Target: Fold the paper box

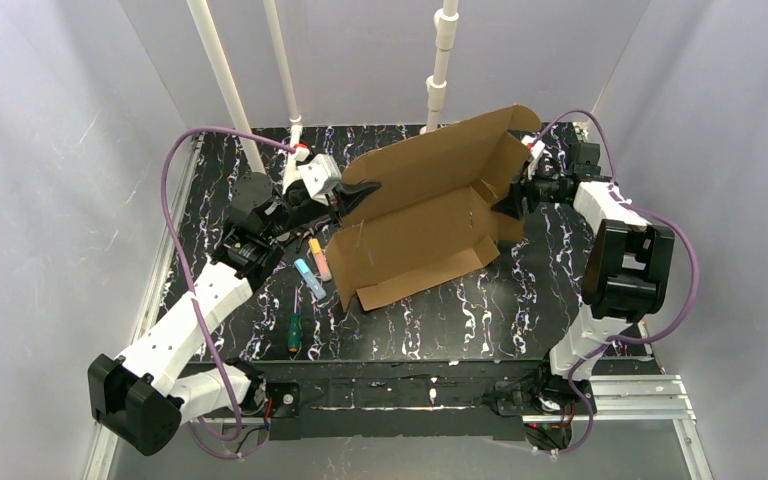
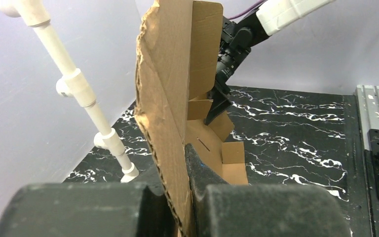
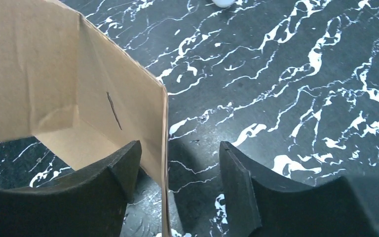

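The paper box [image 1: 420, 215] is a brown corrugated sheet, half raised in the middle of the black marbled table, with its back panel tilted up and a side wall standing. My left gripper [image 1: 360, 190] is shut on the box's left edge; in the left wrist view the cardboard [image 2: 170, 89] is pinched between the pads of that gripper [image 2: 182, 158]. My right gripper [image 1: 508, 205] is at the box's right end. In the right wrist view that gripper [image 3: 178, 148] is open, with the edge of a slotted side wall [image 3: 128, 108] standing between its fingers, closer to the left one.
Several markers [image 1: 312, 268] and a green-handled screwdriver [image 1: 293, 333] lie on the table left of the box. White pipes [image 1: 222, 80] [image 1: 440, 70] rise at the back. Grey curtains close the sides.
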Controlling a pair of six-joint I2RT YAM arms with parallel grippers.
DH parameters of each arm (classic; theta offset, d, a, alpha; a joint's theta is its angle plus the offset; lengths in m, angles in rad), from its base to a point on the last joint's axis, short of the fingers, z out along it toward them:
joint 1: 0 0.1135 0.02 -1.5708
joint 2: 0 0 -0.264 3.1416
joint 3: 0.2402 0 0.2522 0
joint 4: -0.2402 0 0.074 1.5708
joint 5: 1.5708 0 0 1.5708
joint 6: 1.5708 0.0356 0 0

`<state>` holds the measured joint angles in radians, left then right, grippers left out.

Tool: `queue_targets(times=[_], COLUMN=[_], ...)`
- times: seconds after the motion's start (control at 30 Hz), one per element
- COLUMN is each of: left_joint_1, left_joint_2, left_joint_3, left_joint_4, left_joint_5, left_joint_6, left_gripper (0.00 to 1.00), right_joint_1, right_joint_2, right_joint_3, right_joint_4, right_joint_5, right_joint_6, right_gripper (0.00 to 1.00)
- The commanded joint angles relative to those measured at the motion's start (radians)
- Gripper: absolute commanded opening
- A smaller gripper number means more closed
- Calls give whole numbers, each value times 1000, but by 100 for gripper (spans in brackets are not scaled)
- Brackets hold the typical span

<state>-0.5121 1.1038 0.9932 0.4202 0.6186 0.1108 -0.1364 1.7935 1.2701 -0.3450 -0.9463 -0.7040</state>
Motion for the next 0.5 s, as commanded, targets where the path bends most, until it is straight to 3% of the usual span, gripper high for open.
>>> queue_targets(times=[0.0,0.17,0.37,0.47], left_joint_1=[6,7,6,6], left_joint_2=[-26,-22,-16,8], left_joint_3=[0,4,43,75], left_joint_4=[50,50,46,43], left_joint_5=[56,45,12,20], left_joint_6=[15,57,116,139], left_gripper=[0,0,0,0], right_joint_1=[4,4,1,2], right_joint_2=[-87,-246,-284,-297], right_joint_3=[-67,-281,-315,-344], right_joint_4=[50,292,377,524], right_joint_5=[-62,-60,-36,22], right_joint_6=[-64,60,145,263], right_gripper=[61,32,4,1])
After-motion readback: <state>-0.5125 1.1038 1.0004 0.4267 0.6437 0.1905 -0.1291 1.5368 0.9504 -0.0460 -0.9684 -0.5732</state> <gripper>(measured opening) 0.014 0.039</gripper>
